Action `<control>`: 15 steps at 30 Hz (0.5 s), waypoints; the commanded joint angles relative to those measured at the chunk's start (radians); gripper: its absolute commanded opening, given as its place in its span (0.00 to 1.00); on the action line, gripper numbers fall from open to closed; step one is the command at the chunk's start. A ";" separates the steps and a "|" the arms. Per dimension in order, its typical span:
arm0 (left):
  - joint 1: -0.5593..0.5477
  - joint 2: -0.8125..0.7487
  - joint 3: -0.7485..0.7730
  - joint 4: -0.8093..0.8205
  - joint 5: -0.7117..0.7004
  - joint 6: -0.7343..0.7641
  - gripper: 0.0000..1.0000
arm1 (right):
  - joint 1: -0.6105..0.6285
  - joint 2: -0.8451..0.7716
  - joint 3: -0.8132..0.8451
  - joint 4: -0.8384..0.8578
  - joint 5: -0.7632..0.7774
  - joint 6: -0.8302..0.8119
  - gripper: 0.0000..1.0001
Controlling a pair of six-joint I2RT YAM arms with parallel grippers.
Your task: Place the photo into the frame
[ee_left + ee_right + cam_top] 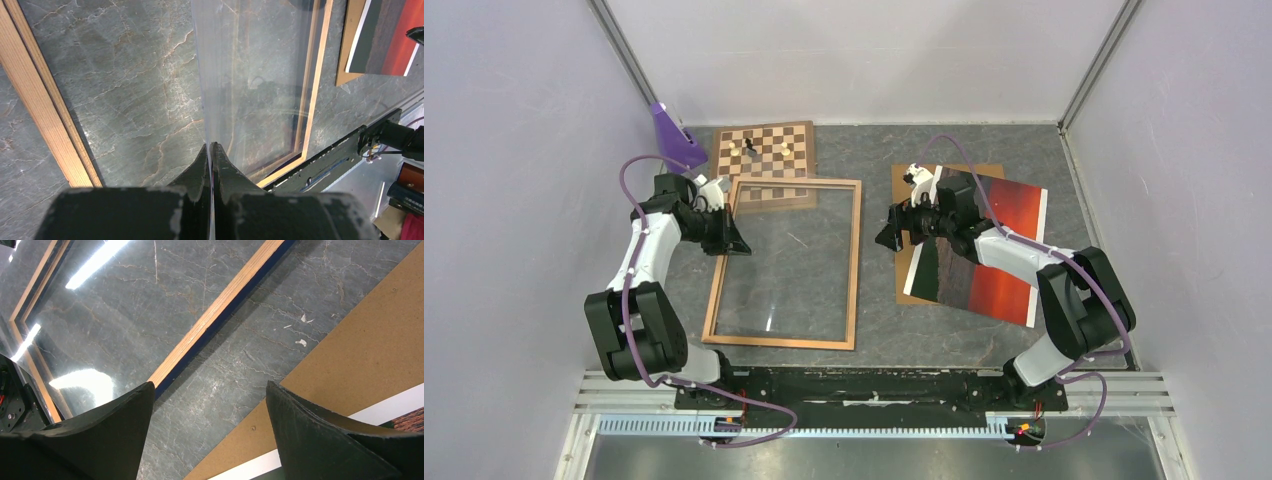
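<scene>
Fingers of the right gripper (890,235) stand wide apart with nothing between them, hanging over the table (879,320) in the gap between the frame (855,260) and the photo (1002,290). That photo lies face up on the right side, resting on a brown backing board (984,172) and partly hidden under the right arm. Its white left edge strip is just to the right of the open fingers. Its long axis runs near to far, the near end swung a little to the left, much like the frame, which lies flat at left-centre, wood side up, apart from the photo. At the frame's left rail the left gripper (211,147) is pinched shut on the edge of a clear sheet (250,75). The sheet looks tipped up from that side, though how far I cannot tell. A chessboard (764,150) sits at the far left, its near part reaching under the frame's far rail. The right arm is by far the nearer to the photo. I judge the pick-up calls for a short reach rightward onto that left edge, then a carry to the left.
</scene>
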 commanded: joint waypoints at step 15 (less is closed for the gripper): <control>0.008 -0.024 0.030 -0.010 -0.029 0.017 0.02 | -0.006 -0.022 0.001 0.028 -0.020 -0.018 0.84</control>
